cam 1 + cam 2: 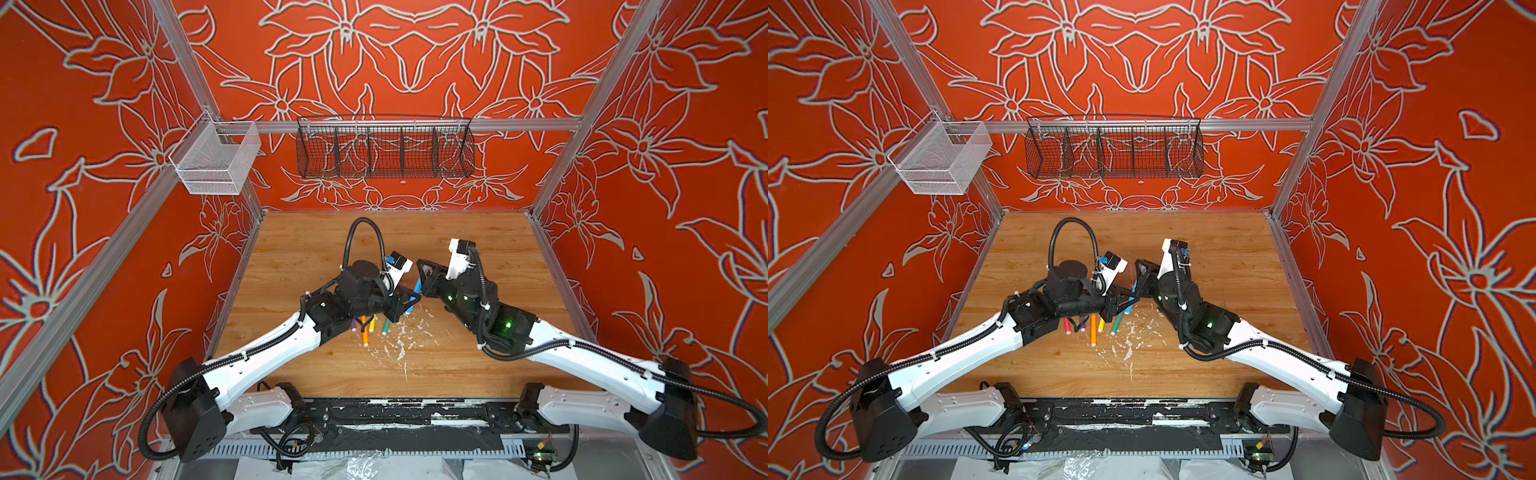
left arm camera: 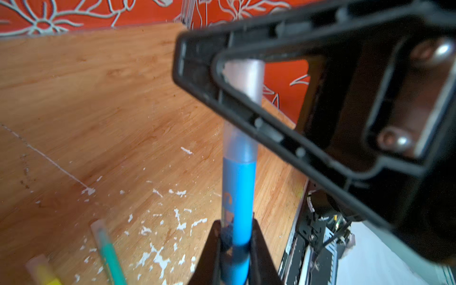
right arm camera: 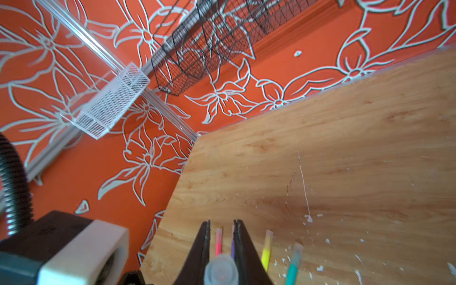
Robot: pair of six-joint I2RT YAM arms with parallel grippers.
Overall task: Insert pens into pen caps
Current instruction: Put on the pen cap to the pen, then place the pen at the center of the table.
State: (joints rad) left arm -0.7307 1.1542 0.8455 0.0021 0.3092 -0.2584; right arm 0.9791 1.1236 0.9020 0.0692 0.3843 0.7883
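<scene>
Holding: left pincer (image 2: 236, 229) clamped on blue pen (image 2: 238, 192); right pincer (image 3: 221, 223) closed around pen cap (image 3: 220, 271) fitted over its tip, above desk (image 2: 98, 98).

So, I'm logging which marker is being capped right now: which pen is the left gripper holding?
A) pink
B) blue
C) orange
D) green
B: the blue pen stands clamped in the left gripper, its tip inside the clear cap, while the green pen lies on the table.
</scene>
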